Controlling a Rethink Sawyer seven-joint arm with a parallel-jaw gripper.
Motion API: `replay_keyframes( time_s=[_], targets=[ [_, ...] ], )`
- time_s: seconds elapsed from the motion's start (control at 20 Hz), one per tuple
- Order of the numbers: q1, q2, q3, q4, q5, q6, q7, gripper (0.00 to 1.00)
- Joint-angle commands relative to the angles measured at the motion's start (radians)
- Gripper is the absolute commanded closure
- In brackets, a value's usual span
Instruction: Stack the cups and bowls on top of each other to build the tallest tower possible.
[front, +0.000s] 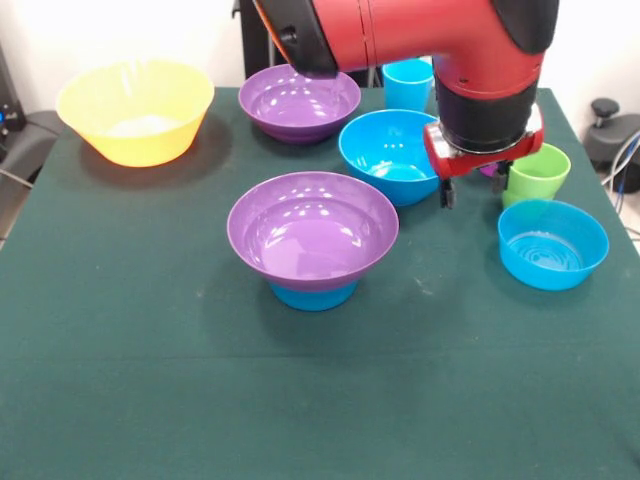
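Note:
The tower is a wide purple bowl resting on a small blue bowl at the table's middle. My gripper hangs to its right, between the large blue bowl and the lime green cup, with its fingers apart and nothing held. A sliver of the purple cup shows behind the gripper. The light blue cup stands at the far edge. A second purple bowl, the yellow bowl and another small blue bowl stand apart. The orange cup is hidden.
The red arm crosses the top of the picture and hides part of the far edge. The dark green table shows bare cloth along its near half. Black equipment stands beyond the right edge.

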Motion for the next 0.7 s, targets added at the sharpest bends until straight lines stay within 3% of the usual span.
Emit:
replay_keyframes(
  time_s=[0.05, 0.7],
  targets=[
    [-0.015, 0.042, 0.147, -0.031, -0.101, 0.024, -0.365, 0.00],
    [-0.009, -0.051, 0.142, -0.011, -0.226, 0.038, -0.331, 0.00]
  ],
)
